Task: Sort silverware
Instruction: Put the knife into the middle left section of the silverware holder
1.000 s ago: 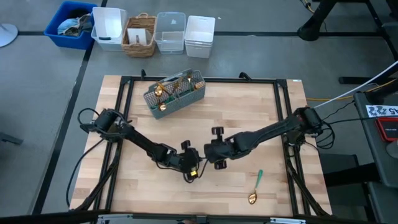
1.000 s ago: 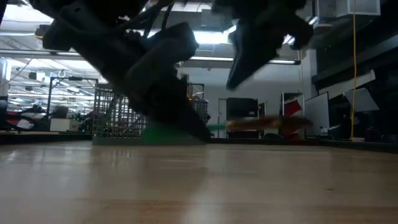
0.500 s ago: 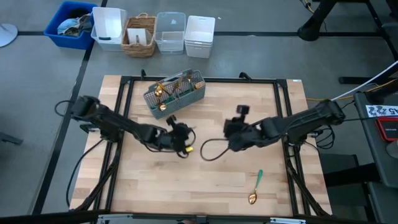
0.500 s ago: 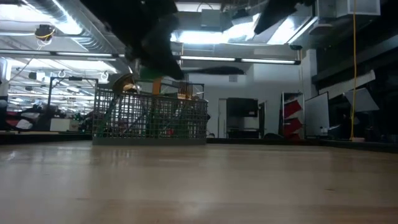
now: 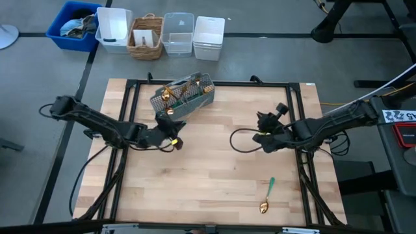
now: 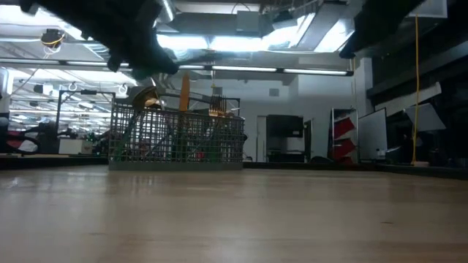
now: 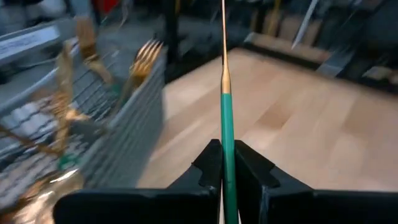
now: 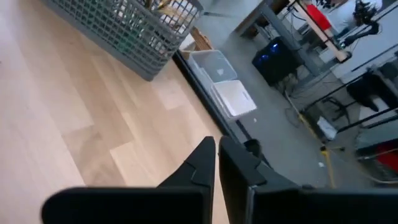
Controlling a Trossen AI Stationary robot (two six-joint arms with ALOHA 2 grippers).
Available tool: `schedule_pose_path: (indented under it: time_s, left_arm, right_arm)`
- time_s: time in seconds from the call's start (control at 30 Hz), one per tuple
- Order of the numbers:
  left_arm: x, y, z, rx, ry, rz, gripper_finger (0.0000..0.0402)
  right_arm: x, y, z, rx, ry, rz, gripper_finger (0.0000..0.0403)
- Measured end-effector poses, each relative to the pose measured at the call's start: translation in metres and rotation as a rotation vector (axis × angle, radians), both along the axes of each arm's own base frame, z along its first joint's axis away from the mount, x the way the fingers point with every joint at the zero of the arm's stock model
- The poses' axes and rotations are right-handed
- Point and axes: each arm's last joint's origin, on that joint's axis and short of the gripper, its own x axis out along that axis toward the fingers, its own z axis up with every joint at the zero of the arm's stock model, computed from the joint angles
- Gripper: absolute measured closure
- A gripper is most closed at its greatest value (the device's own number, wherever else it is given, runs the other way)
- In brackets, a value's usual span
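So the mesh caddy sits toward the far edge of the table, a bit left of centre, with several pieces of silverware standing in it. The left gripper is just in front of the caddy, nearer the table's middle, clamped on a utensil. The right gripper is over on the right half, well apart from the left one, fingers together with nothing between them. One spoon lies alone on the table near the front right. Behind the table, on the floor, there's a row of bins side by side.
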Motion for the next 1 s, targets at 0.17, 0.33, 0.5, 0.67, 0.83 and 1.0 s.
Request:
schedule_pose_path:
  time_s: [0.17, 0.33, 0.5, 0.67, 0.83, 1.0]
  left_arm:
    - [-0.006, -0.001, -0.014, 0.039, -0.201, -0.067, 0.0389]
    - [-0.012, 0.0, -0.02, 0.076, -0.298, -0.115, 0.0389]
    - [-0.009, -0.001, -0.018, 0.113, -0.308, -0.153, 0.0389]
    - [-0.005, -0.001, -0.017, 0.164, -0.323, -0.174, 0.0389]
    - [-0.003, 0.001, -0.016, 0.228, -0.306, -0.206, 0.0389]
    - [-0.001, 0.007, -0.012, 0.274, -0.325, -0.242, 0.0389]
  right_arm:
    - [0.007, 0.001, -0.029, 0.06, -0.097, 0.071, 0.038]
    - [0.034, -0.006, -0.042, 0.248, -0.245, 0.389, 0.038]
    - [0.054, -0.029, -0.023, 0.238, -0.598, 0.791, 0.038]
    - [0.064, -0.06, -0.006, 0.169, -0.864, 0.745, 0.038]
    - [0.08, -0.08, -0.005, 0.151, -0.855, 0.71, 0.0367]
    - [0.098, -0.091, -0.003, 0.156, -0.844, 0.713, 0.0312]
